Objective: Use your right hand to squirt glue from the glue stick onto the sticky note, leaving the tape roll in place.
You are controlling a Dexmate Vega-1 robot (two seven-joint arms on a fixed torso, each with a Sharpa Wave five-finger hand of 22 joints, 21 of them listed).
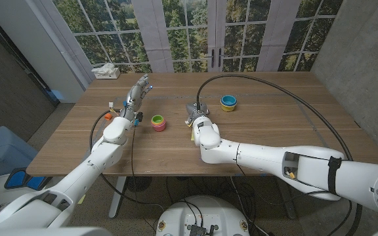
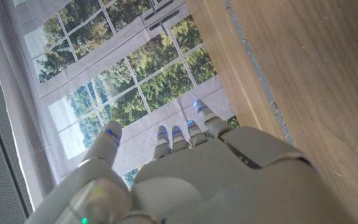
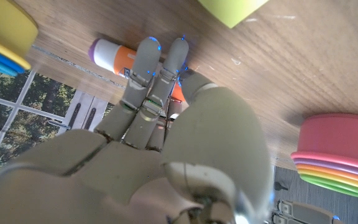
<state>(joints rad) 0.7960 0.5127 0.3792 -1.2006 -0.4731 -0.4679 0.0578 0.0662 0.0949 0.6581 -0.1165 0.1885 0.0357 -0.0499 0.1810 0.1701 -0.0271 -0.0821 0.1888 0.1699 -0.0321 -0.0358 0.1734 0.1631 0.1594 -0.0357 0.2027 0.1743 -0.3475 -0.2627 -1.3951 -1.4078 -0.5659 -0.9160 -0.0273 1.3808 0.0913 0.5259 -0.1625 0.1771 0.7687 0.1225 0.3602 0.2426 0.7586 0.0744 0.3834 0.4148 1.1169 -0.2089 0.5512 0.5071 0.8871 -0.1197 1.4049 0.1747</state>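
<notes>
Glue stick [image 3: 114, 55]: orange body, purple cap, lying on the worktop [image 1: 274, 124] at centre frame in the head view, under the right robot hand [image 1: 197, 122]. The wrist view shows fingertips [image 3: 148, 50] touching the stick; the grip is closed on it. Left robot hand [image 1: 135, 92], upper left of centre, is raised with fingers apart, holding nothing. Sticky note [image 3: 232, 9], yellow-green, lies just beside the right robot hand. Pink stack of nested cups sits between the hands; a yellow-and-blue one [image 1: 228, 102] sits upper right.

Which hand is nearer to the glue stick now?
Right. The right hand has its fingers on the glue stick; the left hand is raised above the table, off to the side.
</notes>
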